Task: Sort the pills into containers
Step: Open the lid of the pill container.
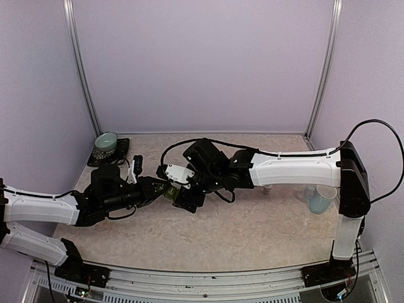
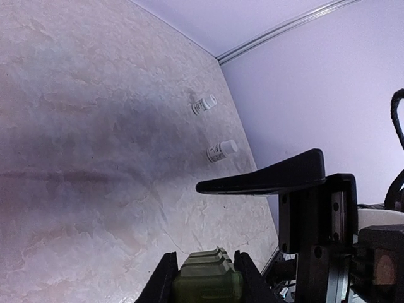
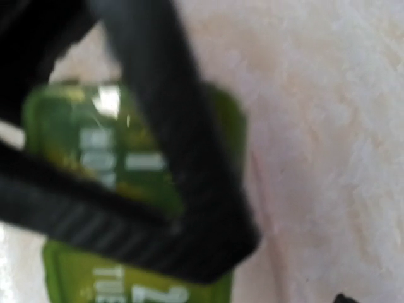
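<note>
And there it was: the left tool [image 1: 163,190] pinching the containers [image 1: 170,193] by one end, over the middle of the desk [image 1: 252,233], with the right tool [image 1: 184,198] crowded in right against the strip. Whether the right tool was spread or pressed together we could not tell (its own camera gave mostly blur).

We judged the step in hand to be getting a lid open so pills could go in. To do it well, we wanted the left grip firm and steady. The right tool should work on one compartment only, catching the lip of that lid and lifting gently, never levering the strip out of the pinch.

The left wrist view gave us what the overhead hid: the containers [image 2: 208,284] wedged in the left tool [image 2: 204,255], one of the right tool's fingers [image 2: 271,178] lying across just above, and two small white bottles [image 2: 222,150] on the desk beyond. The right wrist view alone showed pale lettering on the containers [image 3: 69,139]. Only the overhead caught the bowl [image 1: 106,144] and the mug [image 1: 322,199], both well apart from the action.
</note>
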